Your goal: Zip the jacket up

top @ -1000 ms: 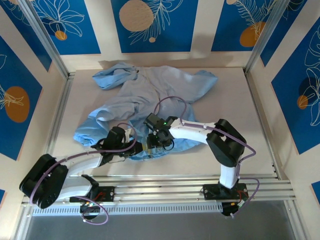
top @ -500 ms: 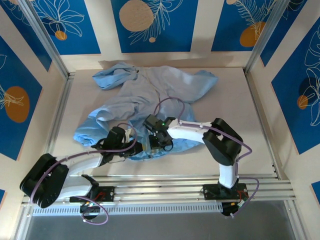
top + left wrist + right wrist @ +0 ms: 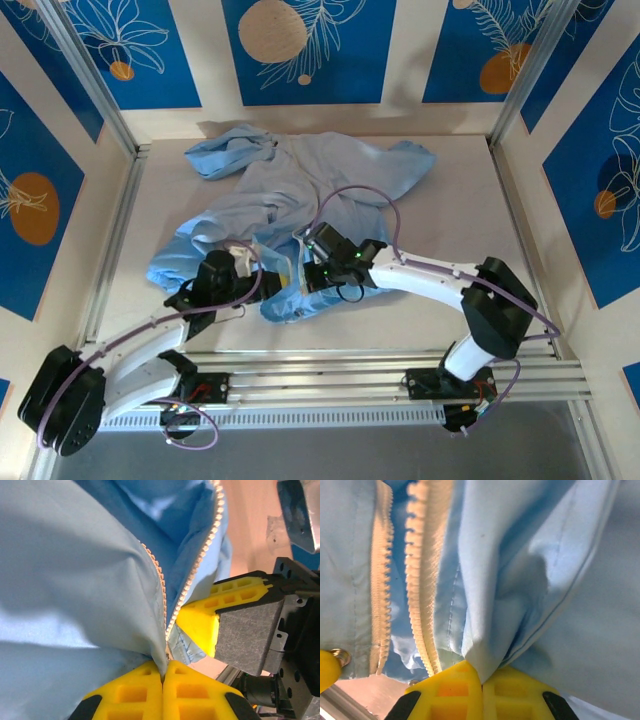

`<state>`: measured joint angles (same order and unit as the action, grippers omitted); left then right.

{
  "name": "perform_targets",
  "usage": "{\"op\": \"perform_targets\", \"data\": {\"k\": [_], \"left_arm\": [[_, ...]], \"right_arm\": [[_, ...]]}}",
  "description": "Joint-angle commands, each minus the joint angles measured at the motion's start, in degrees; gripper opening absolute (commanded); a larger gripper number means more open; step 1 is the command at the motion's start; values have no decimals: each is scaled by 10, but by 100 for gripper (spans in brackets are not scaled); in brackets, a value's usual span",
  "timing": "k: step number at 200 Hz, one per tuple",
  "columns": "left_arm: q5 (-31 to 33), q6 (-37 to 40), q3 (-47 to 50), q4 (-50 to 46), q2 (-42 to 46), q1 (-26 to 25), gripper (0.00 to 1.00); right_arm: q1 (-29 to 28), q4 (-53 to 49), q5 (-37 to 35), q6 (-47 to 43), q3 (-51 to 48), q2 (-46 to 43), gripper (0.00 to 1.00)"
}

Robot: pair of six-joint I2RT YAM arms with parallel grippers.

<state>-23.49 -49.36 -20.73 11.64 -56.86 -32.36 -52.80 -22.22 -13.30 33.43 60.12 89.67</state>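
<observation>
Left end effector (image 3: 163, 674) clamped on jacket (image 3: 300, 185) edge below the zipper (image 3: 200, 556), right end effector (image 3: 481, 677) — likewise closed — pinching jacket fabric

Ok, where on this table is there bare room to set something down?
Free: the table right of the jacket, up to the right wall; a narrow strip along the left rail. Crowded: front centre, where left gripper and right gripper pinch its fabric.

Both arms reach inward, tips close together.
The left gripper (image 3: 163, 675) and right gripper (image 3: 481, 679) each pinch the jacket (image 3: 300, 180), pads pressed together.
</observation>
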Motion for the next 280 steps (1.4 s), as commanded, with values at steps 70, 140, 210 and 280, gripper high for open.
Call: {"op": "perform_targets", "data": {"k": [70, 140, 210, 280], "left_arm": [[27, -34, -5, 117, 37, -1, 0], [60, -48, -10, 107, 47, -24, 0], [70, -49, -17, 106, 39, -31, 0], [63, -52, -31, 144, -9, -38, 0]], "right_arm": [[35, 184, 50, -4, -104, -129, 0], [62, 289, 52, 71, -158, -139, 0], [76, 346, 69, 105, -184, -144, 0], [80, 349, 80, 113, -188, -145, 0]]}}
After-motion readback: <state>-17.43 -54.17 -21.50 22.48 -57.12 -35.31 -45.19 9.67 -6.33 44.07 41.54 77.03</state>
